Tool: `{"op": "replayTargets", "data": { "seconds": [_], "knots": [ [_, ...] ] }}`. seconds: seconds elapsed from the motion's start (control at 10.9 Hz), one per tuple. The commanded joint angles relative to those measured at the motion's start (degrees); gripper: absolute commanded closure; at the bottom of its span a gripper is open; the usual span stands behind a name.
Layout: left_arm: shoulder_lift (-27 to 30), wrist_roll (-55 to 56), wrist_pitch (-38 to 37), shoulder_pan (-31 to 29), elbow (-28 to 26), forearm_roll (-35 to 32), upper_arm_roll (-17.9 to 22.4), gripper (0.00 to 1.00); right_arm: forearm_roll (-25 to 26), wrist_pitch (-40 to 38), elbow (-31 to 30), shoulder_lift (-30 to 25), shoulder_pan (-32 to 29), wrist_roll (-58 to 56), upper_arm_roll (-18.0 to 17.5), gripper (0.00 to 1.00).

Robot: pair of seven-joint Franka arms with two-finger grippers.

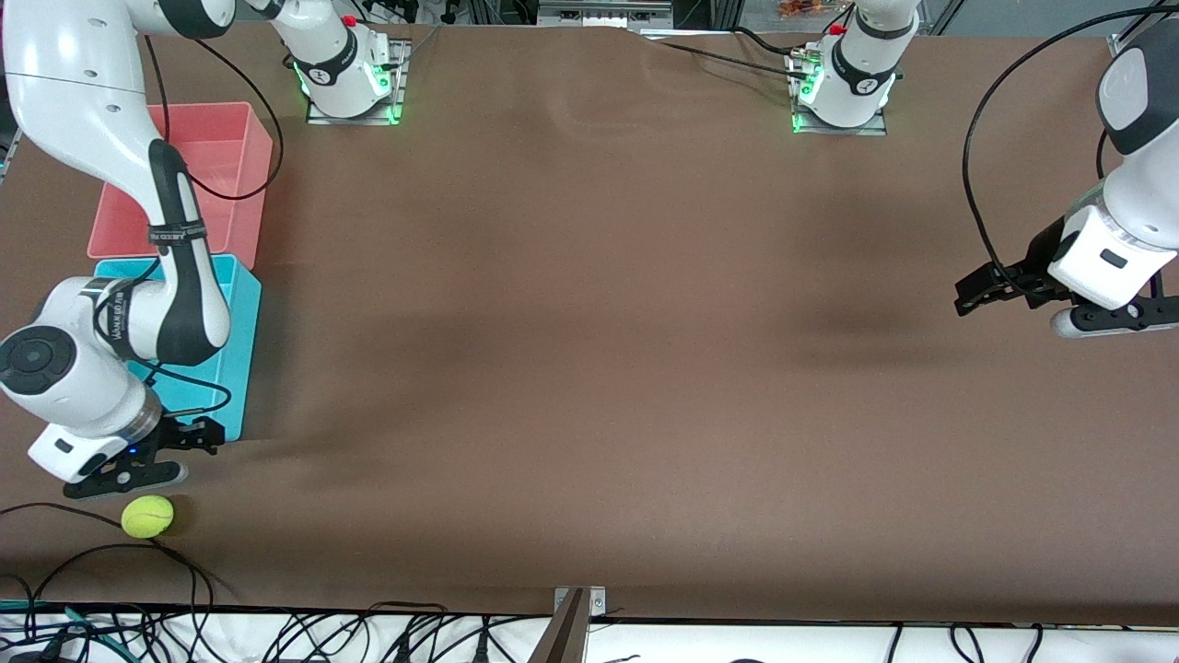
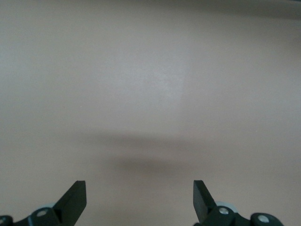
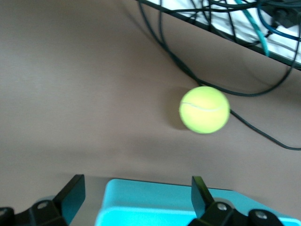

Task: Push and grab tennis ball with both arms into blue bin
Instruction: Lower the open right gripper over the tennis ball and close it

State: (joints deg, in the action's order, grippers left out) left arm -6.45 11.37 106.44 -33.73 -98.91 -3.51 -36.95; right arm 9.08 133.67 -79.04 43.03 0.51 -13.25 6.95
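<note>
Nearest: 1 tennis ball [image 1: 147, 517], 2 bins [image 1: 238, 304], 2 open pincers [image 1: 175, 451].

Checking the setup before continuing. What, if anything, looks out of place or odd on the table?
Only a loose black cable trailing onto the table beside the tennis ball, nearer the front camera than the blue bin. It could snag a pushed ball. Nothing looks spilled or damaged.

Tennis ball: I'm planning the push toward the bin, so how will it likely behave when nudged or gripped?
The tennis ball is round and lies free on the flat table, so it will probably roll away at a light touch. Its fuzzy felt should give the fingers some hold. It looks small beside the blue bin, so it is likely light.
</note>
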Motion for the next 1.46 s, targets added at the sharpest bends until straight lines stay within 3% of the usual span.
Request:
{"op": "replayTargets", "data": {
  "seconds": [0.0,0.46,0.64,0.92,1.1,1.37],
  "knots": [
    [1.25,3.03,-2.28,3.48,2.14,-0.54,1.69,0.00,0.94,-0.34,6.86,4.33,-1.74,-1.34,-0.53,0.00],
    [1.79,3.66,-6.30,11.12,5.55,-0.27,6.87,0.00,0.41,7.91,8.99,9.44,-2.79,-1.33,-0.88,0.00],
    [2.92,3.57,-9.22,18.40,6.62,-0.18,12.40,0.00,0.59,8.89,9.26,9.97,-3.15,-1.51,-0.79,0.00],
    [3.90,2.60,-10.01,34.12,6.62,0.34,28.19,0.00,0.59,14.93,9.52,12.34,-4.73,-4.05,-0.71,0.00],
    [4.07,-3.86,-10.11,35.84,6.71,1.92,32.01,0.00,0.59,16.36,10.39,13.22,-5.17,-4.24,-0.79,0.00],
    [4.34,-5.83,-10.46,35.66,7.41,3.68,32.99,0.00,0.59,20.13,11.28,15.42,-5.52,-5.55,-0.79,0.00]
  ]
}}
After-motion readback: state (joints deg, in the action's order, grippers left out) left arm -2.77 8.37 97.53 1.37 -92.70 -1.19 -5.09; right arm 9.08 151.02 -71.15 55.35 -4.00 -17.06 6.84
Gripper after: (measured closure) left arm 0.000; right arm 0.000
